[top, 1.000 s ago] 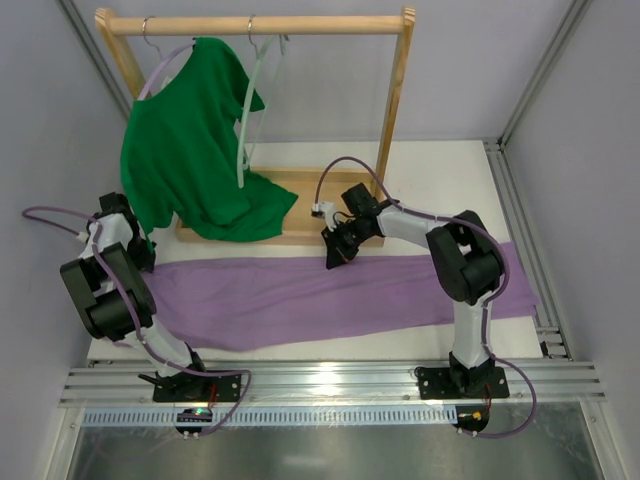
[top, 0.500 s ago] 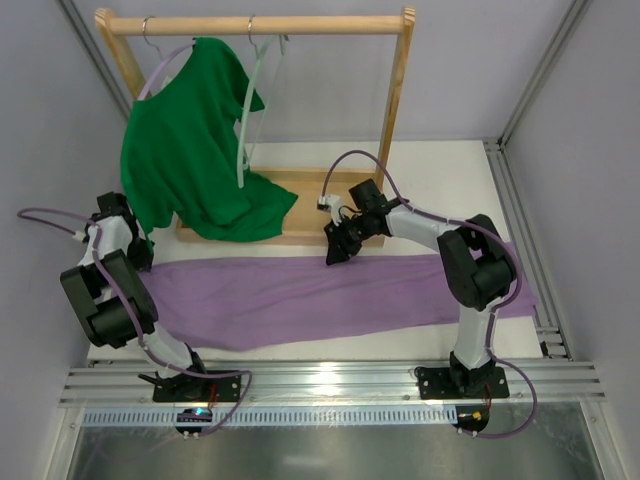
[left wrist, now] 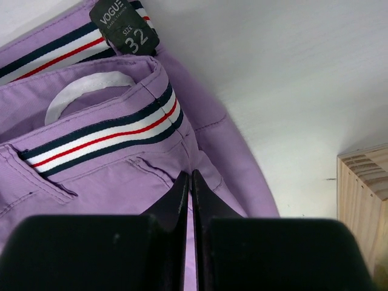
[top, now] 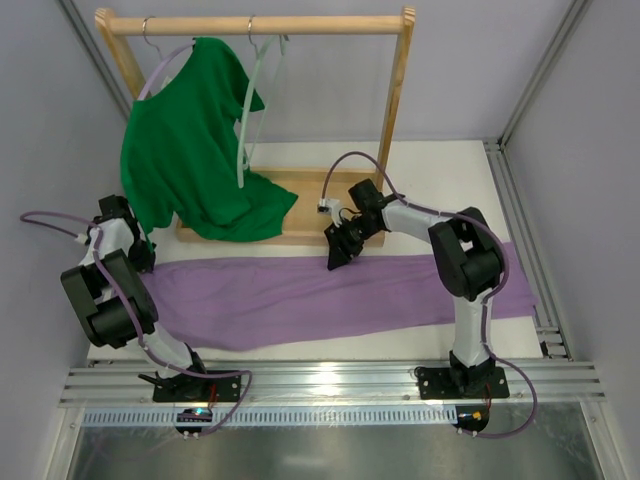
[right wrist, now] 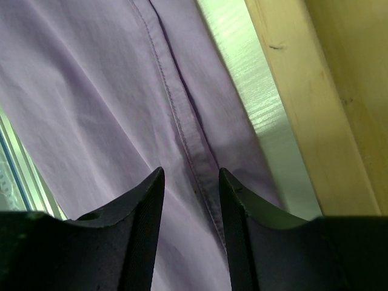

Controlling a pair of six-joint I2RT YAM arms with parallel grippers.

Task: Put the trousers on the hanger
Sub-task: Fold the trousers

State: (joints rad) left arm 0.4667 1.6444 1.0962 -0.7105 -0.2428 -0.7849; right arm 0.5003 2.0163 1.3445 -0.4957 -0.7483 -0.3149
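Since a second ago the right arm has swung its elbow out and back, and the right tool [top: 337, 262] has parted its jaws; nothing else in the room has shifted. That tool hovers over the far edge of the trousers [top: 330, 295], just in front of the wooden base [top: 300, 200] of the rack [top: 255, 23]. From the right wrist view its 2 fingers stand apart with a flat leg seam showing between them, so it grips nothing.

At the other end, the left tool [left wrist: 191, 179] has its fingers pressed together, tips down against the cloth just below the striped waistband [left wrist: 103, 136]. Whether any fold is caught between them, I cannot tell.

As for progress, I would judge the job barely started. The trousers lie stretched lengthwise across the counter [top: 440, 170], waist to the left and leg ends to the right, both legs flat. The hanger [top: 259, 65] hangs by its hook on the rail, bare, beside the green shirt [top: 185, 150], and well apart from the trousers.

What is left looks like nearly everything: getting a firm hold on the fabric, lifting it, bringing it and the hanger together, and draping the legs over the bar so they stay put.
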